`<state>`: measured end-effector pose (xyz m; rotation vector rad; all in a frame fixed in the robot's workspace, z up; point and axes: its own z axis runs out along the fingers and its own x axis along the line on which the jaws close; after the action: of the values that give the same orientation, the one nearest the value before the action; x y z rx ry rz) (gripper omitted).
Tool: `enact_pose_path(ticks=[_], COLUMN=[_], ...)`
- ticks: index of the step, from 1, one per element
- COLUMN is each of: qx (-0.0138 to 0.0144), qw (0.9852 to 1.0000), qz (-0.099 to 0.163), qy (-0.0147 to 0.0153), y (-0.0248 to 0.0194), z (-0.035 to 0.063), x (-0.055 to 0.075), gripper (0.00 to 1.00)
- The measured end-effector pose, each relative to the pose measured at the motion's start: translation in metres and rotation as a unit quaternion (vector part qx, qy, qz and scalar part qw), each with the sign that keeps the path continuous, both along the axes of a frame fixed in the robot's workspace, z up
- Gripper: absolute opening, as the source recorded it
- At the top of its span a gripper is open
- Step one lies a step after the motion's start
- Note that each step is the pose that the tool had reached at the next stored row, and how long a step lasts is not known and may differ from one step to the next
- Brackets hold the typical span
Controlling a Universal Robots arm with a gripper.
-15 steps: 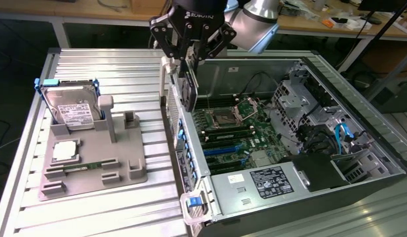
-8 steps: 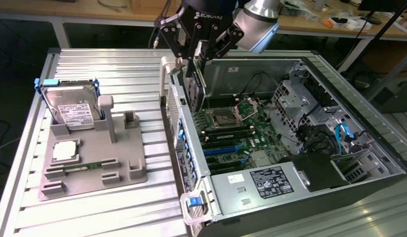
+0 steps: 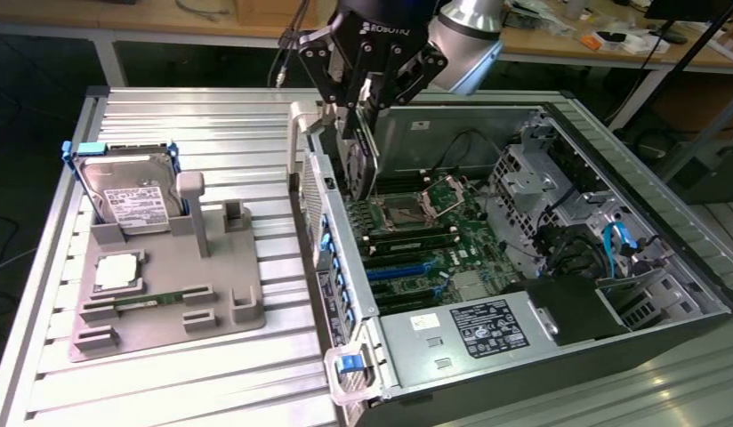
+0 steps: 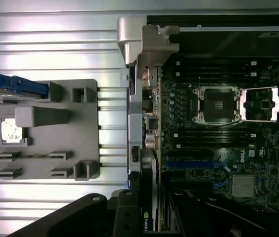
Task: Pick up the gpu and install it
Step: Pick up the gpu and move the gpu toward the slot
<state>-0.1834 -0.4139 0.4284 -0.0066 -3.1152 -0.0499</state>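
The jaws are clamped narrowly on the gpu (image 3: 366, 156), the fingers of the gripper (image 3: 364, 105) pressing its two flat faces near the upper edge. The card hangs upright and edge-on as a thin dark strip with a pale metal bracket along one side. It sits over the far part of the open computer case (image 3: 687, 294), just inside the case wall on the exterior view's left. Whether its lower edge touches anything cannot be told.

The wrist view looks down the card: the gpu (image 4: 148, 177) runs out from the gripper (image 4: 147, 219) with a small green logo on its edge, alongside the motherboard (image 4: 203, 148). There the open processor socket (image 4: 217, 104), blue expansion slots (image 4: 193, 164) and a finned heatsink (image 4: 243, 186) read plainly.

The exterior view gives the surroundings. A labelled power supply (image 3: 486, 325) fills the case's near end. Well apart, on the exterior view's left, a grey fixture (image 3: 242, 311) on the slatted metal table (image 3: 200, 116) holds the hard drive (image 3: 127, 197) upright, a square chip (image 3: 117, 271) and a slim green memory stick (image 3: 153, 301).
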Motion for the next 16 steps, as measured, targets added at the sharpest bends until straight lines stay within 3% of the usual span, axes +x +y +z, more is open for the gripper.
enact_pose_path(ticks=[7,16], qx=[-0.0002,-0.002], qw=[1.0,1.0], qz=[-0.001,-0.001], qy=[0.0006,0.0059], y=[0.0,0.0], z=[0.0,0.0], x=[0.006,0.026], gripper=[0.27,0.27])
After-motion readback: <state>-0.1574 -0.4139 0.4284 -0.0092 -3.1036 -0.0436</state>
